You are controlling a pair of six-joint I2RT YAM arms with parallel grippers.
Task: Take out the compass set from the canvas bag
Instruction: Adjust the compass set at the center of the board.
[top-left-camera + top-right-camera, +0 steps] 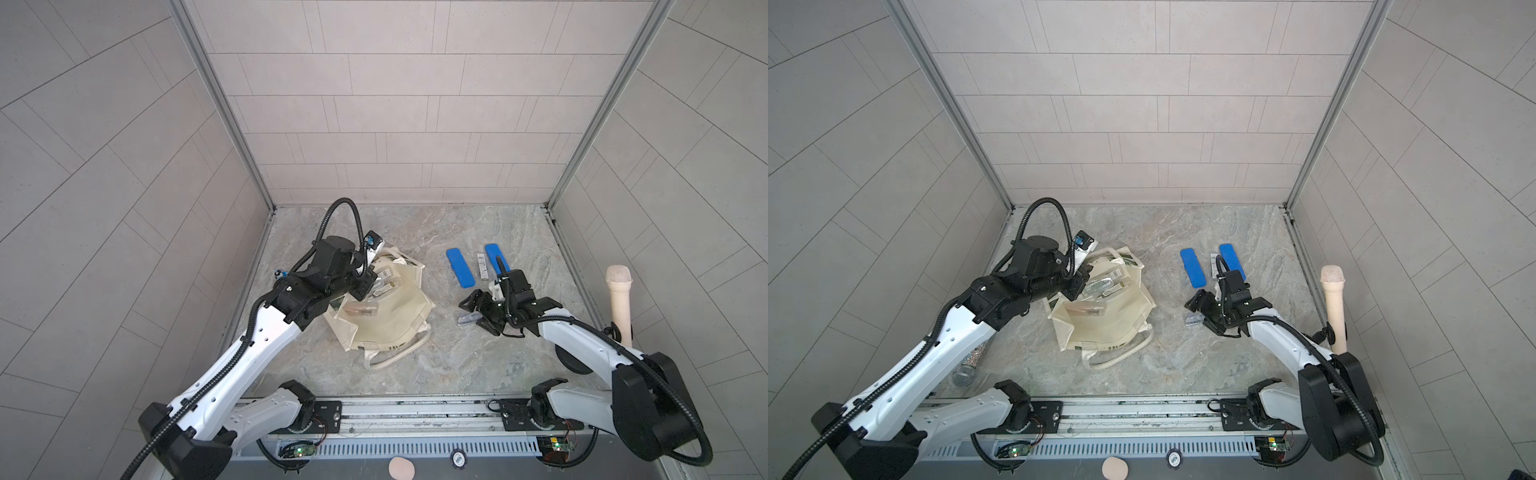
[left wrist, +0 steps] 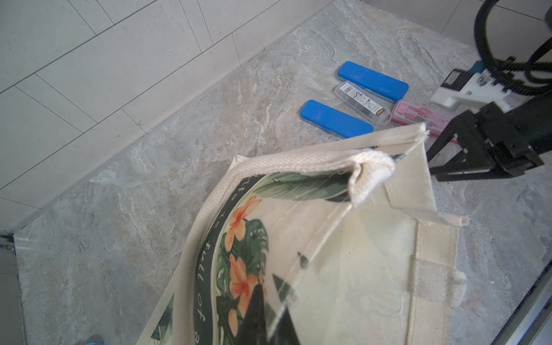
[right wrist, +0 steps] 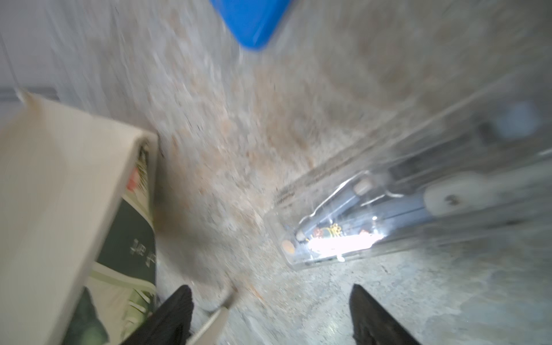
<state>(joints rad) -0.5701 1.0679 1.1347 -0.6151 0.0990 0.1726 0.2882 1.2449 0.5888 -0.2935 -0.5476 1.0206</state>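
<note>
The cream canvas bag lies open-mouthed on the stone table in both top views, its green leaf print filling the left wrist view. My left gripper is shut on the bag's rim. Clear cases show inside the bag. A compass set in a clear case lies on the table right of the bag. My right gripper hovers over its near end, open, with nothing between its fingers.
Two blue cases, a clear barcoded case and a pink case lie behind the right gripper. A beige microphone stands at the right edge. A glittery microphone lies under the left arm.
</note>
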